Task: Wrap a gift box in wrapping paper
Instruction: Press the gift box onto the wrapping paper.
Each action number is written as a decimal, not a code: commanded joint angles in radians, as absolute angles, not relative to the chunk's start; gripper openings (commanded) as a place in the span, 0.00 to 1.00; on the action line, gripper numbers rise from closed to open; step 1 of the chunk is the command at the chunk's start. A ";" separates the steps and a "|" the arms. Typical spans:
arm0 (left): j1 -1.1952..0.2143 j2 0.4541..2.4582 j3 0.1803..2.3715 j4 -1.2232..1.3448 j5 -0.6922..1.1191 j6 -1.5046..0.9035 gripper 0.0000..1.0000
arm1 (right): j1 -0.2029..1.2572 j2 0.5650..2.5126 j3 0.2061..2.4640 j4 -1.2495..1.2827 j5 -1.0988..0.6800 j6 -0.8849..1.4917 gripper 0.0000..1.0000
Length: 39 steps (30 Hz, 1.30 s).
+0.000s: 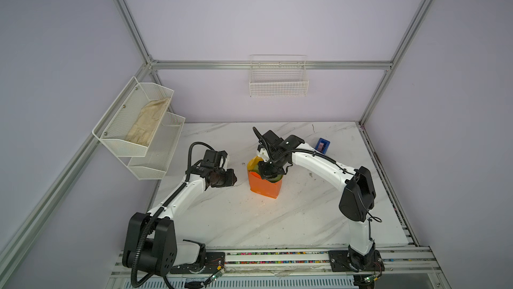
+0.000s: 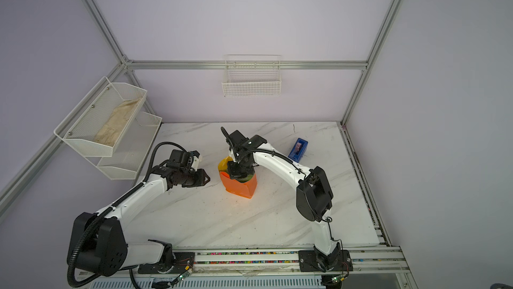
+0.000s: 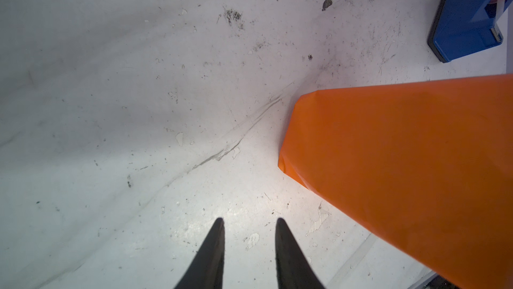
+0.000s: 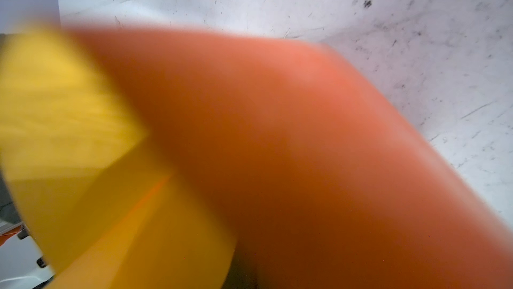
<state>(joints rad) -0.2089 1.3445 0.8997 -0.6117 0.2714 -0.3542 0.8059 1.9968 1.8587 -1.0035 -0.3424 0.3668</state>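
The wrapping paper [image 1: 263,187] [image 2: 238,187] stands mid-table as an orange sleeve folded up around the gift box. Only a sliver of the olive-green gift box [image 1: 274,179] [image 2: 244,179] shows at the sleeve's top. A yellow flap [image 1: 254,162] rises at the far-left side. My right gripper [image 1: 268,172] [image 2: 237,171] points down into the top of the package. Blurred wrapping paper [image 4: 277,134] fills the right wrist view and hides the fingers. My left gripper [image 1: 233,179] [image 2: 206,180] [image 3: 249,221] hovers left of the wrapping paper [image 3: 402,162], apart from it, open and empty.
A blue tape dispenser [image 1: 322,146] [image 2: 298,150] [image 3: 466,18] sits at the back right of the marble table [image 1: 249,218]. A white mesh shelf holding a beige cloth [image 1: 147,123] hangs on the left wall. A wire basket [image 1: 279,79] hangs on the back wall.
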 commanded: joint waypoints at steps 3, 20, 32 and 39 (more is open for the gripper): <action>-0.199 1.359 0.996 -0.607 0.318 -0.326 0.31 | 0.803 2.052 1.969 -1.136 -0.224 0.348 0.00; -0.195 1.397 1.034 -0.606 0.357 -0.308 0.31 | 0.810 2.088 1.849 -1.106 -0.210 0.341 0.00; -0.193 1.548 1.136 -0.586 0.417 -0.275 0.31 | 0.732 1.918 2.150 -1.122 -0.140 0.451 0.00; -0.190 1.713 1.255 -0.610 0.449 -0.241 0.30 | 0.508 1.639 1.677 -0.949 -0.151 0.486 0.00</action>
<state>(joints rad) -0.2012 1.6760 1.1339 -0.6117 0.4057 -0.2840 0.5606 1.6905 1.8378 -0.9981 -0.1646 0.4515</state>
